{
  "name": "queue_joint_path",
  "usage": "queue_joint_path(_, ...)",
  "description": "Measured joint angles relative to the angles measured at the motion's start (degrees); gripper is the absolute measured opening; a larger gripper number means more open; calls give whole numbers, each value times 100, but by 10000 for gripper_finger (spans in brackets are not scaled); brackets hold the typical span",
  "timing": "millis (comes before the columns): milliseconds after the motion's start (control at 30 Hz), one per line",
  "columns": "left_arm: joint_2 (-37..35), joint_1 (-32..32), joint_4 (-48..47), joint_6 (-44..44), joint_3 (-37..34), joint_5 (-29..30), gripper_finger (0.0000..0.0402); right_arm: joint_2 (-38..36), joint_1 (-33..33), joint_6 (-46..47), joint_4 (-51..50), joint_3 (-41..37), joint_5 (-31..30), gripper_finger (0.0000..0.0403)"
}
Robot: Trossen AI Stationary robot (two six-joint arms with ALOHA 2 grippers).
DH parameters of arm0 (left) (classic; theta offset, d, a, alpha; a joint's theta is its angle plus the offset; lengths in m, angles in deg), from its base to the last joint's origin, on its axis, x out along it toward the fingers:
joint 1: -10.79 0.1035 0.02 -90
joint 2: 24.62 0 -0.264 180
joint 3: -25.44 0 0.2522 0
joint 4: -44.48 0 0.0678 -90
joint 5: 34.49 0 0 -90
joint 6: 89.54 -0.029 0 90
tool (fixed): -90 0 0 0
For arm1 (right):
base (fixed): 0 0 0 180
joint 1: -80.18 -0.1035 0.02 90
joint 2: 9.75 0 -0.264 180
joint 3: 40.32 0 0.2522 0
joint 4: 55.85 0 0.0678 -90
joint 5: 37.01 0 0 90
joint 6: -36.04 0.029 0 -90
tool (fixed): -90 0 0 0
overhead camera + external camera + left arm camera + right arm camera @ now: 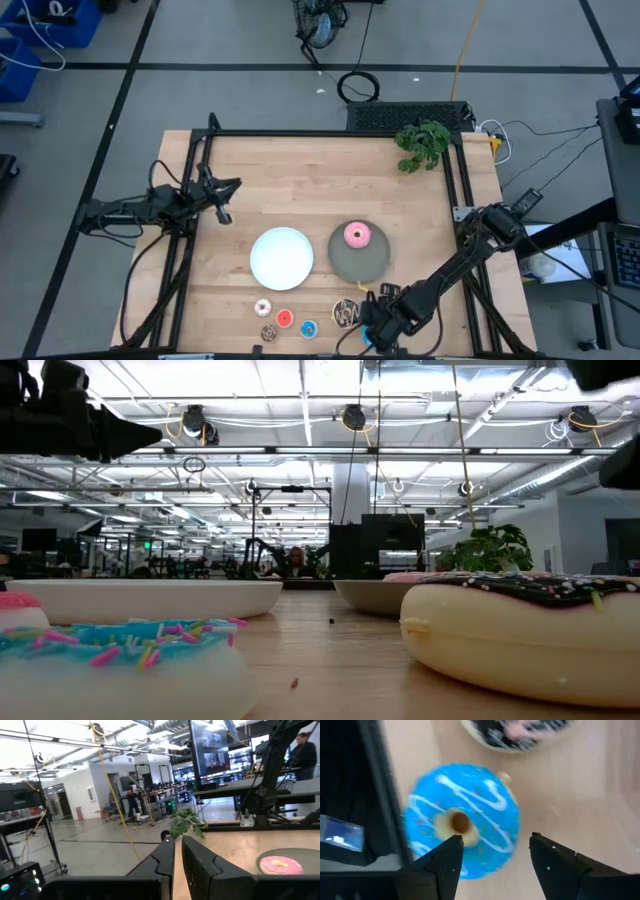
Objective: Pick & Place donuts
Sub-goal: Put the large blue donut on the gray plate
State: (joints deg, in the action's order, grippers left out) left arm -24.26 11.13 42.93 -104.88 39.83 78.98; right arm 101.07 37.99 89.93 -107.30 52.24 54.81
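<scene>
A large blue donut with white streaks [465, 817] lies flat on the wooden table near its front edge. My right gripper [495, 857] hangs open over it, pointing steeply down. One fingertip [451, 851] shows over the donut's hole, the other [551, 854] past its rim. In the high view this gripper [372, 330] hides the donut. A pink donut [357, 235] lies on the grey plate [372, 262]. Beside the blue donut lies a dark-iced donut [346, 313]. Several tiny donuts [285, 318] lie in front of the white plate [282, 257]. My left gripper [178, 857] waits shut at the left.
A green plant sprig [422, 143] lies at the table's far right corner. A black frame rail [330, 135] runs along the far edge. Bare wood lies between the plates and the far edge.
</scene>
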Motion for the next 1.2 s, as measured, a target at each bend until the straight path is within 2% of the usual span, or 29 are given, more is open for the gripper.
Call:
queue_joint_path(500, 1, 0, -46, 8, 0, 15, 42, -31, 159, 331, 405, -547, -11, 215)
queue_joint_path(700, 0, 0, -86, 85, -1, 15, 42, -42, 207, 249, 1026, -899, 9, 215)
queue_joint_path(933, 0, 0, -94, 82, -1, 15, 42, -26, 207, 454, 1137, -1191, -11, 213)
queue_joint_path(1067, 1, 0, -94, 66, 0, 15, 42, -22, 207, 413, 1137, -1210, -20, 187)
queue_joint_path(1200, 2, 0, -95, 68, -1, 15, 42, -20, 207, 421, 1260, -1212, -19, 123)
